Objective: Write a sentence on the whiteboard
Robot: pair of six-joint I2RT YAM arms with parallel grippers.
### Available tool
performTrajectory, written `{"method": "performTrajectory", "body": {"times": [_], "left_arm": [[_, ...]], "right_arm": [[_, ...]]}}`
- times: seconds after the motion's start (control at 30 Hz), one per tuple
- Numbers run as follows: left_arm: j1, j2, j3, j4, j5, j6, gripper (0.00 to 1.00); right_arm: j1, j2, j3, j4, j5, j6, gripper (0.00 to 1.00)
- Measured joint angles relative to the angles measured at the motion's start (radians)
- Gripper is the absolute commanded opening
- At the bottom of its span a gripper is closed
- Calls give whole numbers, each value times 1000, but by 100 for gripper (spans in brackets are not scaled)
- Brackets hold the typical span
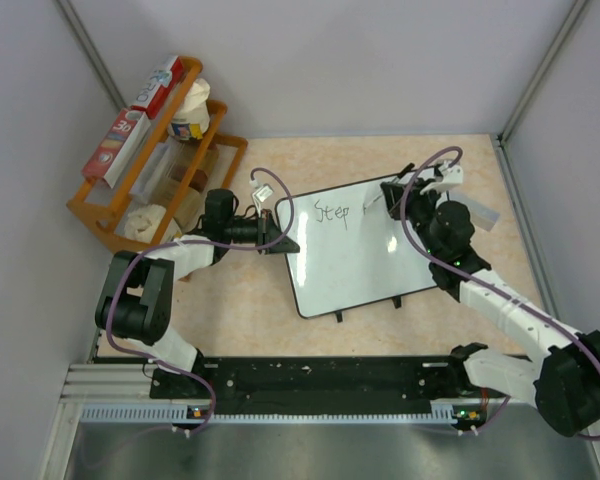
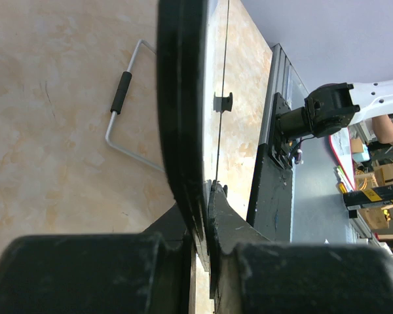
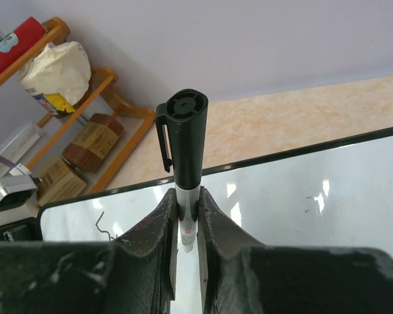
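Rising from the near rail, the left arm folds at the elbow and reaches right. The left gripper (image 1: 278, 238) is pinched narrowly on the left rim of the whiteboard (image 1: 365, 265), which lies skewed mid-table. The right arm stretches along the board's right edge, and the right gripper (image 3: 187, 199) squeezes a marker (image 3: 183, 131) over the far right corner. The sentence (image 1: 332, 212) reads "Step" and a short stroke after it. Tabletop shows between the board's near rim and the rail.

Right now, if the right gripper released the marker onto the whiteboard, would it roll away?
Probably not far: the marker is round, but the cap on its rear end carries a side clip that should catch and stop it. The glossy whiteboard may let it slide a little. It looks thin, stiff and light.
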Motion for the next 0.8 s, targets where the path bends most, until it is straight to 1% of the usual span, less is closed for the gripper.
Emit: {"method": "performTrajectory", "body": {"times": [0.3,0.8], "left_arm": [[0,0,0,0,0,0,0],[0,0,0,0,0,0,0]], "right_arm": [[0,30,64,5,23,0,0],[0,99,66,18,50,1,0]]}}
